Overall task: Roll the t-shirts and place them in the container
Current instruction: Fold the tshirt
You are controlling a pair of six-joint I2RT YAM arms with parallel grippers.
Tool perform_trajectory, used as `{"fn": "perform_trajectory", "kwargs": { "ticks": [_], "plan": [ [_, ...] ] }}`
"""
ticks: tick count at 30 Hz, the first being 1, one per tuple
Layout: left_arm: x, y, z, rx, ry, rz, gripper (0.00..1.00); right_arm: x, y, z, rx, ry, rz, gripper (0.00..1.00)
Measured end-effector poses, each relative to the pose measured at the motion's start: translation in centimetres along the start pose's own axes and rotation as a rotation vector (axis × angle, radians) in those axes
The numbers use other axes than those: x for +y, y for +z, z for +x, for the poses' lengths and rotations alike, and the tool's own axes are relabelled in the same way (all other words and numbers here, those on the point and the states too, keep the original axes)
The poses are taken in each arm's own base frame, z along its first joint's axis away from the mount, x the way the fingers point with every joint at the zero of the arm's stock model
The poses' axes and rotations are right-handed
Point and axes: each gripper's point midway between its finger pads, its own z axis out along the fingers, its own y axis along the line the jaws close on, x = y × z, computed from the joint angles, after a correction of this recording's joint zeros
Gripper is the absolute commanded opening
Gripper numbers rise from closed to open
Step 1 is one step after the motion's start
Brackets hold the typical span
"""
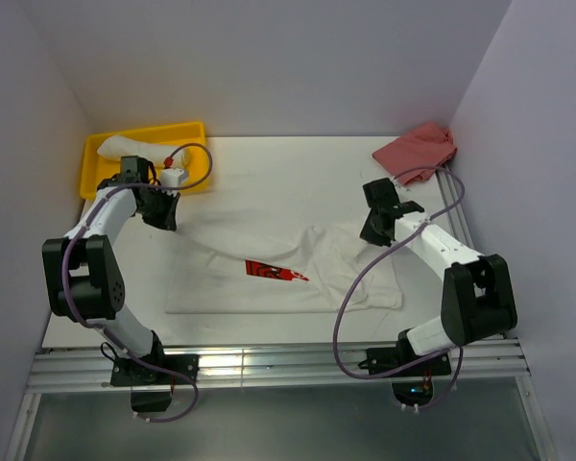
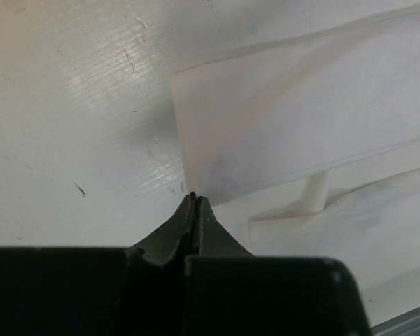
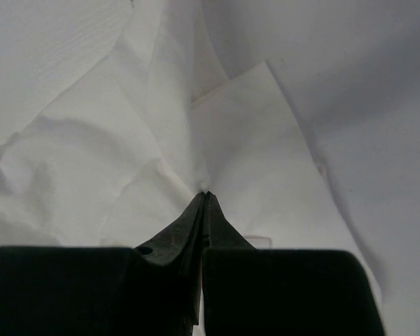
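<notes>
Both grippers are clamped tight on the white t-shirt (image 1: 307,283), which lies spread across the middle of the table (image 1: 269,178). The left gripper (image 1: 165,217) pinches a corner at the shirt's left edge, the right gripper (image 1: 372,232) a fold at its upper right. The wrist views show cloth nipped right at the closed fingertips. Only the top view shows the small red print (image 1: 275,272) and the fabric pulled taut towards the left gripper. A yellow tray (image 1: 92,168) in the upper left holds a rolled white shirt (image 1: 125,146). A red cloth (image 1: 418,149) lies in the upper right. The right arm's purple cable (image 1: 348,293) loops over the shirt's right side.
</notes>
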Motion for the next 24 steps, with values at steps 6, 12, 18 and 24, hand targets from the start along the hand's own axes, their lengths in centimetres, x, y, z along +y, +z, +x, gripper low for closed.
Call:
{"fn": "perform_trajectory", "kwargs": {
  "ticks": [6,12,18,24],
  "plan": [
    [-0.2,0.3,0.8,0.019,-0.004,0.006,0.00,-2.4,0.2,1.5,0.010,0.033,0.046,0.00],
    [-0.4,0.6,1.5,0.034,-0.007,0.014,0.00,-4.2,1.0,3.5,0.048,0.054,0.082,0.21],
    [-0.5,0.8,2.0,0.046,-0.003,0.020,0.00,-4.8,1.2,3.7,0.056,0.062,0.095,0.48],
    [-0.5,0.7,1.9,0.041,0.006,0.019,0.00,-3.8,0.3,0.4,0.011,0.106,0.048,0.49]
  ]
}}
